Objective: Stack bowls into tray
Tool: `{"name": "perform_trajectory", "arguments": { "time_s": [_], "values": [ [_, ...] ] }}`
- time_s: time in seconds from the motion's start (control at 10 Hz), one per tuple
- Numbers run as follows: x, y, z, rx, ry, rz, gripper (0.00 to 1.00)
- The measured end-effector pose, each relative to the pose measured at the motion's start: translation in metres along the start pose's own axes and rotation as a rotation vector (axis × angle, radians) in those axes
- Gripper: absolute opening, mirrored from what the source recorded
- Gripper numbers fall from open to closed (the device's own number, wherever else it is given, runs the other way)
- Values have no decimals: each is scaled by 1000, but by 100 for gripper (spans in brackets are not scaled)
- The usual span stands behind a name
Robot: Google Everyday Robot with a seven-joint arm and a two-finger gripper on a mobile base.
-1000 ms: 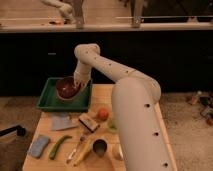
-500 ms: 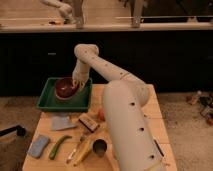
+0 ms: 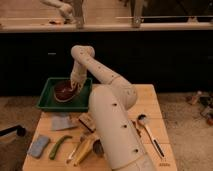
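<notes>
The bowl (image 3: pixel 63 91), dark reddish-brown and glossy, sits inside the green tray (image 3: pixel 46 103), near the tray's middle, with its open side facing up and slightly toward the camera. The gripper (image 3: pixel 76 88) reaches down at the bowl's right rim, and its jaws are closed together on that rim, so it has hold of the bowl. The white arm (image 3: pixel 107 105) rises from the bottom of the view, bends at an elbow above the tray and comes down to the bowl from there. The tray stands at the far left corner of a wooden table (image 3: pixel 150 100). In front of the tray lies a grey cloth (image 3: pixel 62 122), and nearer the front edge are a blue sponge (image 3: pixel 38 146) and a long green vegetable (image 3: pixel 59 147), side by side but apart. A yellowish banana (image 3: pixel 82 151) lies just beside the arm's base. On the right side of the table, well apart from the tray, lies a spoon (image 3: pixel 148 131).
</notes>
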Motion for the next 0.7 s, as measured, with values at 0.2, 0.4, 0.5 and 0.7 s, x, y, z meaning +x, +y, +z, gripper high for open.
{"name": "perform_trajectory", "arguments": {
  "time_s": [0.2, 0.4, 0.5, 0.7],
  "values": [
    [1, 1, 4, -8, -12, 1, 0],
    [3, 3, 6, -16, -17, 6, 0],
    [4, 4, 7, -18, -19, 9, 0],
    [6, 8, 9, -21, -26, 17, 0]
  ]
}}
